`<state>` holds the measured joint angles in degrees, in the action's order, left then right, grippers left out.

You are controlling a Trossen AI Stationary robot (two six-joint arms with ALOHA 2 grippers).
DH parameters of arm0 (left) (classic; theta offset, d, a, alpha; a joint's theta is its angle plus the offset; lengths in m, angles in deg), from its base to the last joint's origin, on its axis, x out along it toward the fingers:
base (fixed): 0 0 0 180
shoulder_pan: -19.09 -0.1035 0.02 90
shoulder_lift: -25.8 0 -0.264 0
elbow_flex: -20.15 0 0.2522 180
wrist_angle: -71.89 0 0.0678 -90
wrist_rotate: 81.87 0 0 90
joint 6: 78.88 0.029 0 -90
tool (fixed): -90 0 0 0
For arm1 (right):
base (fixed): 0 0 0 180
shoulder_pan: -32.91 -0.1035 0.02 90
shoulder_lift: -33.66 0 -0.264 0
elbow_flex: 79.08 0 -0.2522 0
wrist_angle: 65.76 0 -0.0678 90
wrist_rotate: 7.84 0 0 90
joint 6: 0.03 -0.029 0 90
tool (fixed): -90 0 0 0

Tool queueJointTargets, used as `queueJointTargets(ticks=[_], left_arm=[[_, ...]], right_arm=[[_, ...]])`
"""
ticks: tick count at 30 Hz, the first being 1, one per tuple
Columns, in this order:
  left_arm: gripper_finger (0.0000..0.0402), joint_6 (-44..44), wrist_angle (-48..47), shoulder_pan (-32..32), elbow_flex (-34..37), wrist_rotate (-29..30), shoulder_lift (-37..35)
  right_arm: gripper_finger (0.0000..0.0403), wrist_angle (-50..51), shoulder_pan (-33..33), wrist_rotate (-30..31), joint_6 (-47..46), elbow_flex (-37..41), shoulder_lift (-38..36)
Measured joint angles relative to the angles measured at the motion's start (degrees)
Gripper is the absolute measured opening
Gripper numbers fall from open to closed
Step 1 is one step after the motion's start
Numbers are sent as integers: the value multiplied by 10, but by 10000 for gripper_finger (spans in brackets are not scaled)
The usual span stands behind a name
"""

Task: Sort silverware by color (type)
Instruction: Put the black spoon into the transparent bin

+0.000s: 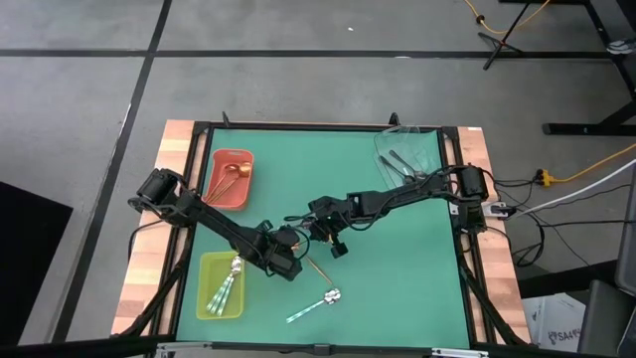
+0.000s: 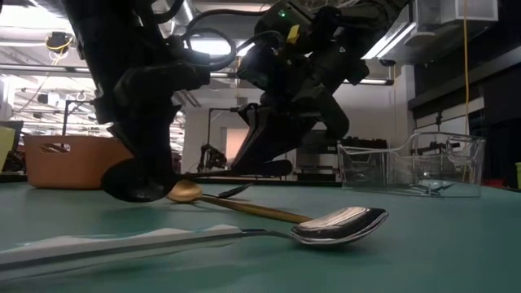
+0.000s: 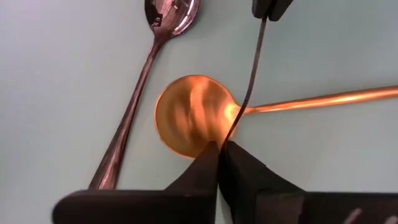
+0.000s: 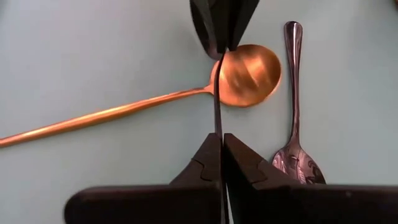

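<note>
A dark black spoon (image 3: 250, 74), seen edge-on as a thin line, spans between my two shut grippers above the table's middle. My left gripper (image 3: 219, 152) (image 1: 292, 259) has one end, my right gripper (image 4: 222, 146) (image 1: 321, 235) the other. Beneath them a copper spoon (image 4: 247, 74) (image 1: 316, 267) and a second dark spoon (image 4: 293, 93) lie flat on the green mat. A mint-handled spoon (image 1: 316, 305) (image 2: 338, 225) lies nearer the near edge. My left gripper pinches one end of the dark spoon's thin handle (image 3: 229, 134) between its two fingertips. The spoon runs straight on from the fingers, lifted clear of the mat. My right gripper pinches the opposite end (image 4: 218, 127) between its fingertips, coming level from the other side, in line with the spoon.
A red tray (image 1: 213, 189) with copper spoons sits far left. A yellow-green tray (image 1: 205, 298) with mint-handled spoons sits near left. A clear tray (image 1: 429, 149) with dark spoons stands at the far right corner. Bare mat lies right of the grippers.
</note>
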<state>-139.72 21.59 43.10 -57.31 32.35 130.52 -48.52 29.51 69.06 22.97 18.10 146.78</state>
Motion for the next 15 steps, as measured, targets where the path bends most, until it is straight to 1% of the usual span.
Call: queueJointTargets(ticks=[10,12,15], left_arm=[[5,-1,1,0,0,0,0],[5,-1,2,0,0,0,0],[5,-4,5,0,0,2,0]], right_arm=[[4,-1,0,0,-2,0,0],[15,-1,0,0,-5,0,0],[43,2,0,7,-8,0,0]])
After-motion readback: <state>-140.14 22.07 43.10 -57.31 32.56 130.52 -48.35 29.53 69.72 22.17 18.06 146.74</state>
